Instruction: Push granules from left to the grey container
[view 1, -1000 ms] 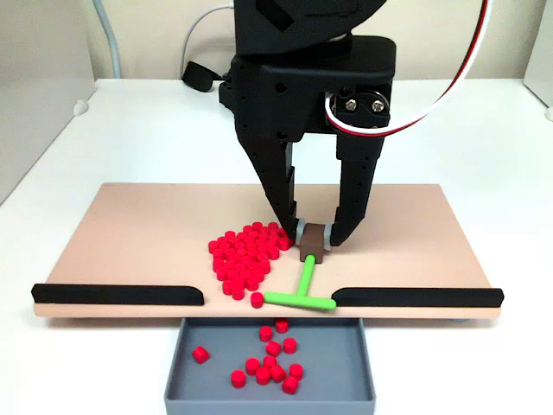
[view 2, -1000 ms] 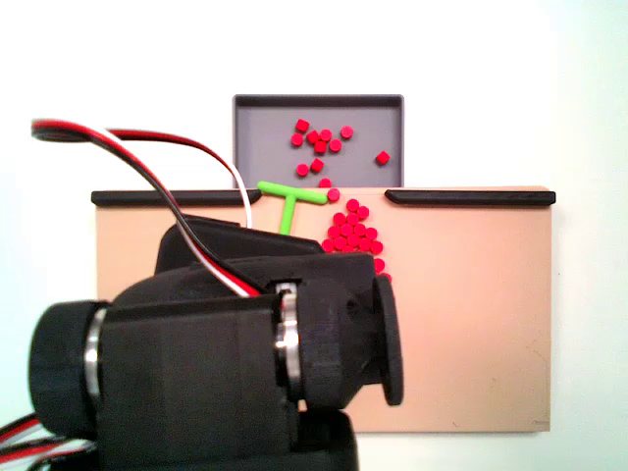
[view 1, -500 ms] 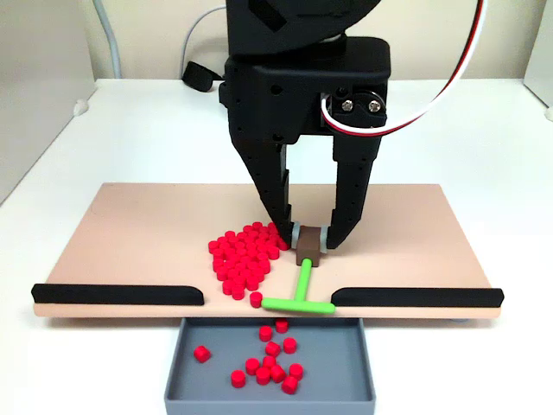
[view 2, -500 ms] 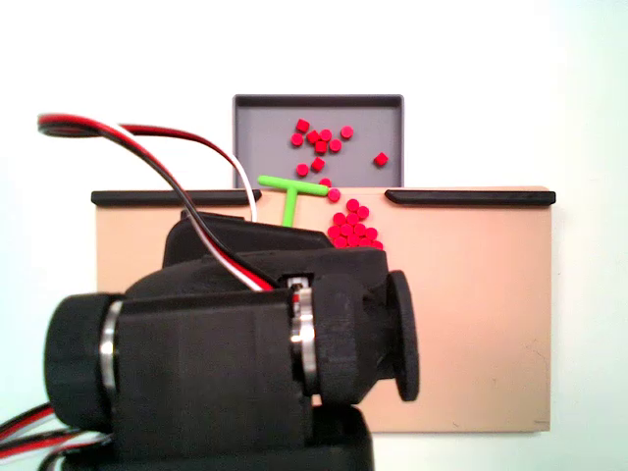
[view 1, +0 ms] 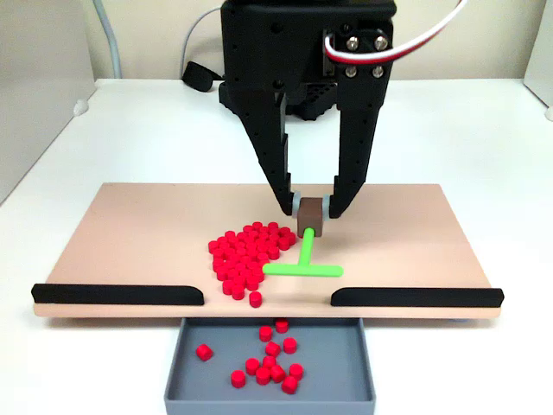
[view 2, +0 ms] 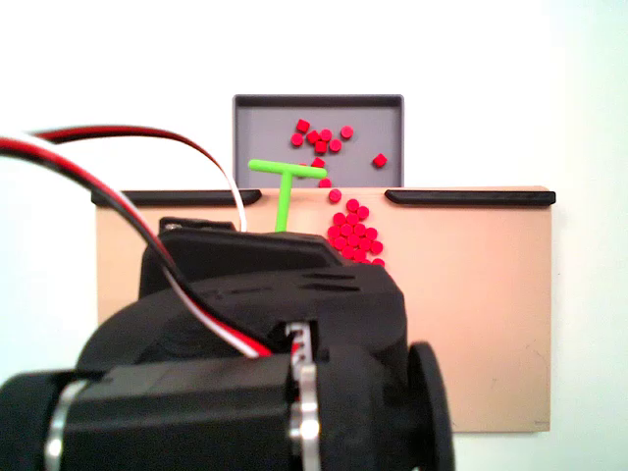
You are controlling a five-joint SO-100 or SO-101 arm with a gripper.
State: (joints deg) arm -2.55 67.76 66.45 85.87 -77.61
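Now the black two-finger hand (view 1: pixel 309 210), still clamped on the brown block handle of the green T-shaped pusher tool (view 1: pixel 303 267), has lifted it back from the gap between the black strips. The pile of small red cylindrical granules (view 1: pixel 246 253) rests untouched on the tan board (view 1: pixel 130 238), a dozen already in the shallow blue-grey plastic container (view 1: pixel 354 380); likely repositioning for another sweep.
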